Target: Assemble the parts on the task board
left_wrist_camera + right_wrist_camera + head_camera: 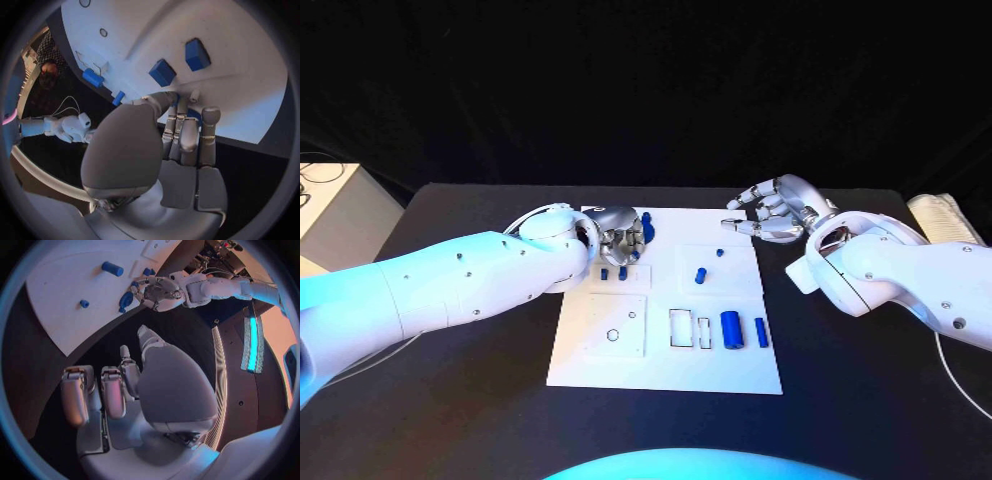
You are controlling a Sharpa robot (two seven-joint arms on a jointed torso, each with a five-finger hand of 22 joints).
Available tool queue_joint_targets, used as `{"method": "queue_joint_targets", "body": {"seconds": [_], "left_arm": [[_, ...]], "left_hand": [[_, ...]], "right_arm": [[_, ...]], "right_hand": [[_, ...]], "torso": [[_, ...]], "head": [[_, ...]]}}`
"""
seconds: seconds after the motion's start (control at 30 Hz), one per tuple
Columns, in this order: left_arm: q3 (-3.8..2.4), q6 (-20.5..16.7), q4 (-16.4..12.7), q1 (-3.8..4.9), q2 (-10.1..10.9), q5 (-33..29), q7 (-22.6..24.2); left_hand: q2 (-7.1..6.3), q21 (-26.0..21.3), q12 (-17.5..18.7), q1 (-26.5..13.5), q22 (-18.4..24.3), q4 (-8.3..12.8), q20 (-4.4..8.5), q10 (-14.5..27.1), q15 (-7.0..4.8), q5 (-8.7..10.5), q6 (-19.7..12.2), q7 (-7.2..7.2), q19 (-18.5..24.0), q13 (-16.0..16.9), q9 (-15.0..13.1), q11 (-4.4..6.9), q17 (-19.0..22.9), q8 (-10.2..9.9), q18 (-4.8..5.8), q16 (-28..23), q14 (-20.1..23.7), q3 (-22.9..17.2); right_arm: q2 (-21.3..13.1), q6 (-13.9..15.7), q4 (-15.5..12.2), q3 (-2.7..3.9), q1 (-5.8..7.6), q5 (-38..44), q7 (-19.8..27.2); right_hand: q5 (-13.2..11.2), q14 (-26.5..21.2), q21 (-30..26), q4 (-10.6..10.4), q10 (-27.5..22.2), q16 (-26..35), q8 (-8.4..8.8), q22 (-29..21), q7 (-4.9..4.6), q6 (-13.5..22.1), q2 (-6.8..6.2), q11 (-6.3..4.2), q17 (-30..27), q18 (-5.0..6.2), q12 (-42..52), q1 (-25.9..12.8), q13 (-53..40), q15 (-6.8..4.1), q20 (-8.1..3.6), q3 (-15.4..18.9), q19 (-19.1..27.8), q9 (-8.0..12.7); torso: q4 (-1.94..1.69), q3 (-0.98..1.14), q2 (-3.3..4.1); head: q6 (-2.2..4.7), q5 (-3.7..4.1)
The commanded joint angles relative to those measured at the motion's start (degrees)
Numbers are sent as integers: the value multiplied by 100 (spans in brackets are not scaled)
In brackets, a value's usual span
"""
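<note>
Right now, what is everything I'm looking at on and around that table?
Table: one, black, under everything.
Task board: one, white plate, middle of the table.
Blue parts: several, on the board; one long cylinder and a slimmer piece near the board's right side, two small ones further back, two more and a round one by the left hand.
White box: one, off the table's left end.
Pale stack: one, at the table's right far corner; cannot tell what it is.
Left hand: silver, over the board's far left corner, fingers around a blue part.
Right hand: silver, above the board's far right corner, holding nothing.
</note>
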State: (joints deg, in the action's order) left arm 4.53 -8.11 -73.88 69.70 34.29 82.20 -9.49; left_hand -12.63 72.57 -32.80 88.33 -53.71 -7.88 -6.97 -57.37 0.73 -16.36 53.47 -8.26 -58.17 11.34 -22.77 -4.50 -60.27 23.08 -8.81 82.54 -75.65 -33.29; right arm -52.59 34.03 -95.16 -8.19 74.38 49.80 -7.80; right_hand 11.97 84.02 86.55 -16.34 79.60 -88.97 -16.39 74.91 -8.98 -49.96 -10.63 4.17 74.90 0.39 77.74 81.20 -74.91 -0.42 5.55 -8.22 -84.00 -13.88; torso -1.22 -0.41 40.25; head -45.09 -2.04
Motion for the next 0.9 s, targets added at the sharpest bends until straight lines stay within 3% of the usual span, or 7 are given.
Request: {"method": "queue_joint_targets", "body": {"seconds": [0.03, 0.4, 0.67, 0.9], "left_arm": [[-26, -299, -114, -5, 62, -181, 218], [-201, -126, -629, -1, 553, -557, 226], [-228, 111, -581, 3, 746, -607, 113], [-230, 236, -449, 1, 773, -600, 65]], "left_hand": [[11, 29, 37, -30, -9, 56, 0, -37, 10, -19, 42, 0, -18, -8, 7, 3, -8, -32, 35, 31, -47, -8], [-16, 43, 137, -147, -23, 69, -10, -103, 13, -17, 102, 3, -10, -24, 5, 4, -1, -84, 37, 33, -61, -17], [-26, 40, 177, -202, -22, 63, -13, -132, 11, -12, 127, 9, -3, -29, 2, 9, 19, -103, 37, 30, -56, -13], [-28, 32, 187, -215, -8, 61, -13, -138, 10, -11, 132, 11, 12, -30, 1, 10, 36, -107, 33, 26, -48, -12]], "right_arm": [[0, -64, -9, 2, -3, 16, 58], [-15, -68, -9, 2, -3, 14, 54], [-22, -72, -5, 2, -3, 16, 48], [-15, -75, -1, 2, -4, 19, 47]], "right_hand": [[36, 516, -7, -7, -41, 36, -22, 1258, -14, 34, 19, 15, 1209, 55, -17, -46, -401, 47, 42, -5, -427, 6], [36, 516, -7, -7, -41, 36, -22, 1258, -14, 34, 19, 15, 1209, 55, -17, -46, -401, 47, 42, -5, -427, 6], [36, 516, -7, -7, -41, 36, -22, 1258, -14, 34, 19, 15, 1209, 55, -17, -46, -401, 47, 42, -5, -427, 6], [35, 516, -8, -5, -41, 37, -42, 1259, -13, 43, 23, 14, 1208, 55, -17, -41, -397, 46, 41, -13, -428, 7]], "torso": [[0, -2, -1], [-16, 0, -15], [-14, -4, -5], [-2, -7, 2]], "head": [[10, 1], [-4, -5], [-5, -26], [-5, -36]]}}
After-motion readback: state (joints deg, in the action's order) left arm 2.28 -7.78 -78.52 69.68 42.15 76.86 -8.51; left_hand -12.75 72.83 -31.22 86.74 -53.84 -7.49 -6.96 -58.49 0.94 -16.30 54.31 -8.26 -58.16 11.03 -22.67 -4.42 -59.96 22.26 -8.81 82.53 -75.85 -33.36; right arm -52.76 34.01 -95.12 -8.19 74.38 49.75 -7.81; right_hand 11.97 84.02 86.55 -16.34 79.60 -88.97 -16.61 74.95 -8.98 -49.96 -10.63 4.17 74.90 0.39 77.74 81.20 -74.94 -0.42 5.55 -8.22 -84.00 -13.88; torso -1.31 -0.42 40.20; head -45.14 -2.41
